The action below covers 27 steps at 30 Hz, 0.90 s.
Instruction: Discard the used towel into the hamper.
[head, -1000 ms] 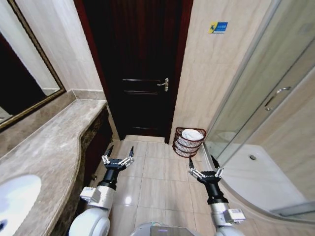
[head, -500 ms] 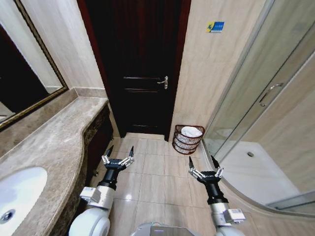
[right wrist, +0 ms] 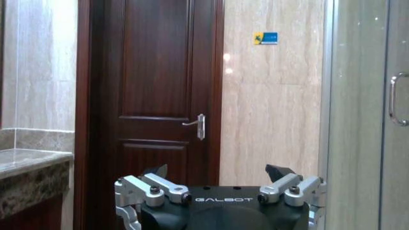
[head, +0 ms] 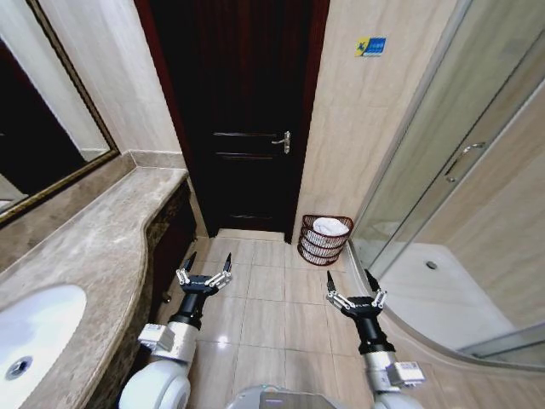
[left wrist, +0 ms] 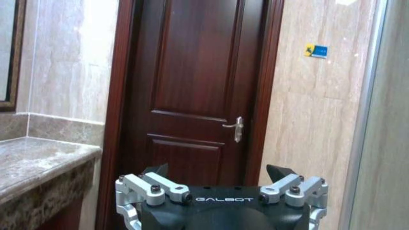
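Hamper, a small round reddish-brown wicker basket (head: 325,239), stands on the tiled floor at the foot of the beige wall, between the dark wooden door (head: 241,119) and the glass shower enclosure (head: 443,179), well ahead of both grippers. Left gripper (head: 204,270) and right gripper (head: 348,287) hover low, fingers spread, holding nothing. White cloth (head: 329,226) lies inside the basket; its folds are hard to make out.

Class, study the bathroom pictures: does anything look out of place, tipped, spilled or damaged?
Nothing stands out. The hamper stands upright on the floor tiles by the wall right of the door, with something white inside it. The left tool and right tool both hang open and empty above the floor.
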Motion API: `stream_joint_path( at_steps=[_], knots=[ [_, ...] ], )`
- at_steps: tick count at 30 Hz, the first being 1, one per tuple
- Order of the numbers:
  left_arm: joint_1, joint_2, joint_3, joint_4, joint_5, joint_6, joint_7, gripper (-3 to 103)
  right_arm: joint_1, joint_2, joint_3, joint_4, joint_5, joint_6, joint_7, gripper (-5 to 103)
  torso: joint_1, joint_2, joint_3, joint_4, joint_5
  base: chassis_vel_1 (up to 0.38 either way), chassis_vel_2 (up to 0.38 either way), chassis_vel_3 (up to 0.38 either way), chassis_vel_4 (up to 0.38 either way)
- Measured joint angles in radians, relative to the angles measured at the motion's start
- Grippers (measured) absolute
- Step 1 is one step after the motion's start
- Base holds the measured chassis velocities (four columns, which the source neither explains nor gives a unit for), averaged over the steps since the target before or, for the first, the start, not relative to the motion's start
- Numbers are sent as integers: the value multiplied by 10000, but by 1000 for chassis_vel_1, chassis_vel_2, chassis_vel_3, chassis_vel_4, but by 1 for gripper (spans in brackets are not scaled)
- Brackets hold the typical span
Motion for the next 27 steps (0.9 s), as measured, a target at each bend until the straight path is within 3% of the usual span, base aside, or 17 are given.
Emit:
stream_joint_path(
  at_steps=[27],
  knots=[
    [-3,0,0,0,0,0,0,100,3,0,0,0,0,0,0,100,10,-4,4,1,0,-1,-2,-1,5]
  ],
)
